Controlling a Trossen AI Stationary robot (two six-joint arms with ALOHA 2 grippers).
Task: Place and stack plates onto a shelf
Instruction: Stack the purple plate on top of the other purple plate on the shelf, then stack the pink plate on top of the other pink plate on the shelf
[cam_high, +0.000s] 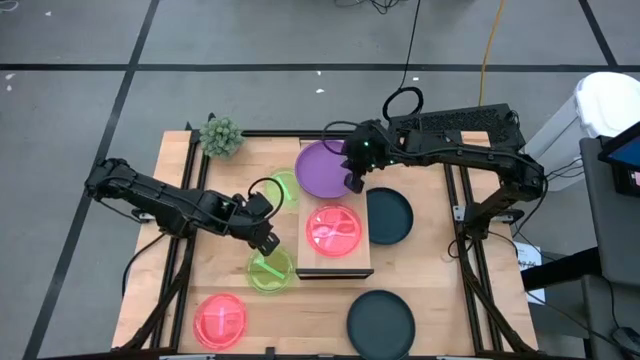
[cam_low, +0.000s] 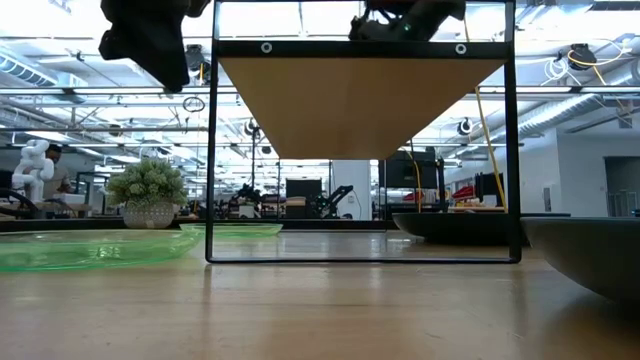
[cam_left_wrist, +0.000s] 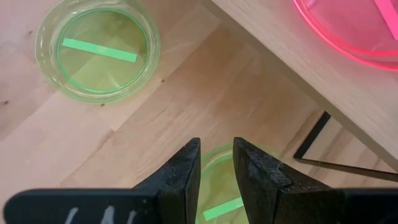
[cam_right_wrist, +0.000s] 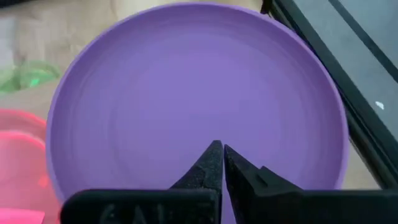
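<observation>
Room: behind the light-wood tabletop (cam_low: 320, 310) the low view shows a long workshop hall, which no other view shows.
Right fingers: pressed together above the large round purple plastic plate (cam_right_wrist: 199, 106); right gripper (cam_high: 354, 180) over the shelf's far end.
Left fingers: left gripper (cam_left_wrist: 216, 163) slightly parted, holding nothing, above a small translucent neon-green plate (cam_high: 268, 270).
Shelf: long light-wood plank platform (cam_high: 336, 262), long axis running from the table's near side to its far side; it carries the purple plate and a translucent pink round plate (cam_high: 333, 230).
Detail: second green plate (cam_left_wrist: 97, 51) has a flat green strip across its well.
Tabletop plates: two dark teal round plates (cam_high: 388, 214) right of the shelf; another pink plate (cam_high: 220, 320) at the near left.
Corner: small green potted plant (cam_high: 221, 136).
</observation>
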